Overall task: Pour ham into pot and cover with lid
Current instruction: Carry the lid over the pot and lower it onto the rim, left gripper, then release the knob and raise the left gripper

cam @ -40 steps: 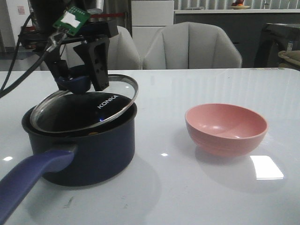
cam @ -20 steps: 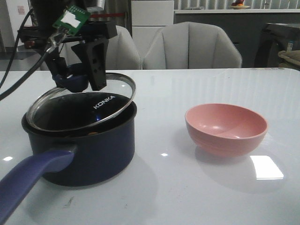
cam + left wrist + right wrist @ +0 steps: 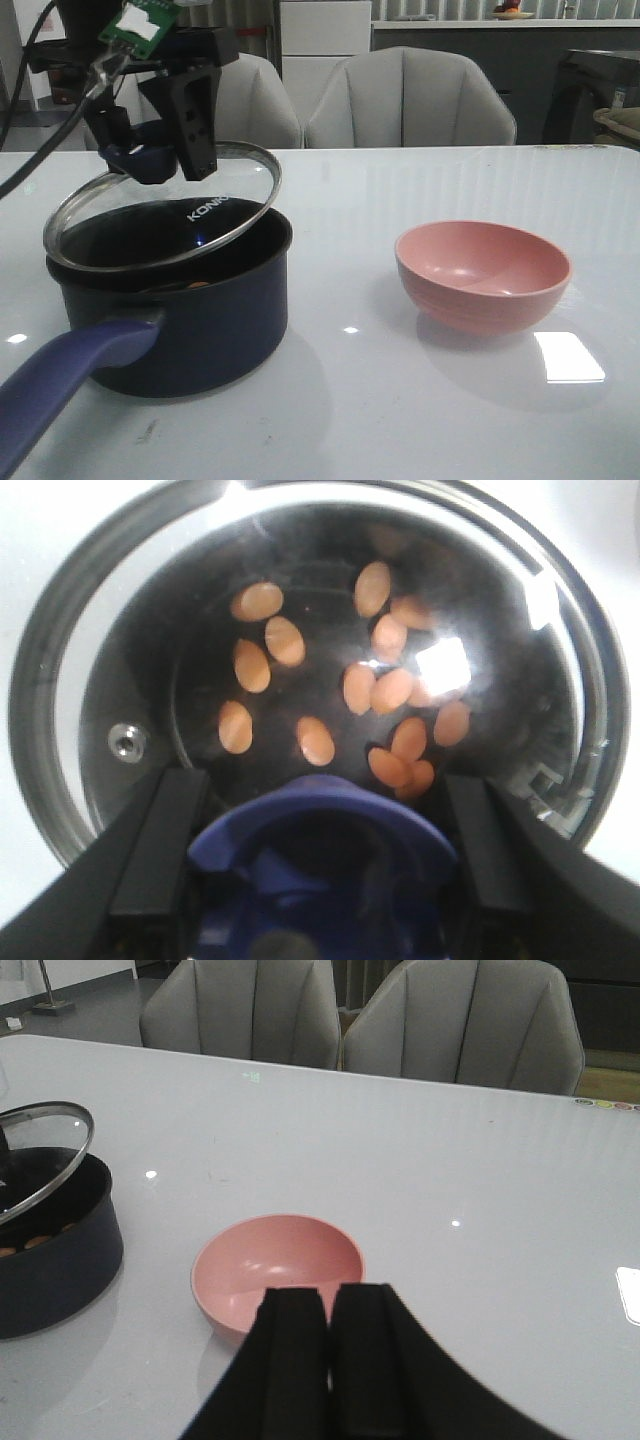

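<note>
1. Front view: the left gripper [image 3: 160,140] clamps the knob of the lid [image 3: 165,215], which hangs tilted over the pot [image 3: 170,310], its 9 o'clock edge low at the rim and its 3 o'clock edge raised clear. To seat it well, the arm needs to level the glass, centre it over the rim, then lower it straight until the steel edge meets the pot all round before letting go. The pot's handle [image 3: 60,385] points toward 7 o'clock. The pink bowl [image 3: 482,275] sits well apart at 3 o'clock of the pot on the table [image 3: 400,420] and holds nothing.

2. Left wrist view: the fingers [image 3: 160,850] flank the blue knob [image 3: 320,830] on both sides, holding it. Through the glass, the ham [image 3: 340,695] lies scattered as orange slices across the pot's dark floor, so the pouring looks done.

3. Right wrist view: the right gripper [image 3: 330,1360] hangs near the pink bowl [image 3: 278,1265] with its jaws narrow, almost together, gripping nothing. The pot [image 3: 50,1250] appears at 9 o'clock of the bowl, a few ham slices showing under the tilted lid [image 3: 45,1155].
</note>
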Controlling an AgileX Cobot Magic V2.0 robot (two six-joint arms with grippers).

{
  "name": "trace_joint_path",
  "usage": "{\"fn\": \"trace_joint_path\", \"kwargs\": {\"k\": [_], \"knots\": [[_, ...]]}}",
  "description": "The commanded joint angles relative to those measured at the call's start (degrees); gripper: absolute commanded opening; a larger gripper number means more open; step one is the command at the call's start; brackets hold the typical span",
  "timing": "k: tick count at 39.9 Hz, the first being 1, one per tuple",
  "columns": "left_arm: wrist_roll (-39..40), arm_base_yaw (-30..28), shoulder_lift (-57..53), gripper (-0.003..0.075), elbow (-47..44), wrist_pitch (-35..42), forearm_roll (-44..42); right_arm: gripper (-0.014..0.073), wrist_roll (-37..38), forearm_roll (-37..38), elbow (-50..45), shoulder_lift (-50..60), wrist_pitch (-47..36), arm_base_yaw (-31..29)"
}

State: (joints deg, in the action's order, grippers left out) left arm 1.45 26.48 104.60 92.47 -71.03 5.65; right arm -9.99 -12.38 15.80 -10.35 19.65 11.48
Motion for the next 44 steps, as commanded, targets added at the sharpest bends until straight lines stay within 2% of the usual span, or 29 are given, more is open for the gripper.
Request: {"fn": "trace_joint_path", "kwargs": {"k": [1, 8, 11, 14, 21, 26, 30, 44], "knots": [[-0.4, 0.5, -3.6, 0.0115, -0.2, -2.8, 0.8, 0.015, -0.5, -0.3, 1.5, -0.5, -4.3, 0.0], [-0.5, 0.5, -3.6, 0.0122, -1.0, -2.8, 1.0, 0.015, -0.5, -0.3, 1.5, -0.5, -4.3, 0.0], [-0.6, 0.5, -3.6, 0.0159, -1.0, -2.8, 1.0, 0.015, -0.5, -0.3, 1.5, -0.5, -4.3, 0.0], [-0.6, 0.5, -3.6, 0.023, -1.0, -2.8, 0.9, 0.015, -0.5, -0.3, 1.5, -0.5, -4.3, 0.0], [-0.6, 0.5, -3.5, 0.0449, -1.0, -2.8, 0.9, 0.015, -0.5, -0.3, 1.5, -0.5, -4.3, 0.0], [-0.6, 0.5, -3.2, 0.0544, -1.0, -2.8, 0.9, 0.015, -0.5, -0.3, 1.5, -0.5, -4.3, 0.0], [-0.6, 0.5, -2.8, 0.0565, -1.0, -2.8, 1.1, 0.015, -0.5, -0.3, 1.5, -0.5, -4.3, 0.0], [-0.6, 0.1, -5.9, 0.056, 1.6, -2.8, -1.2, 0.015, -0.5, -0.3, 1.5, -0.5, -4.3, 0.0]]}}
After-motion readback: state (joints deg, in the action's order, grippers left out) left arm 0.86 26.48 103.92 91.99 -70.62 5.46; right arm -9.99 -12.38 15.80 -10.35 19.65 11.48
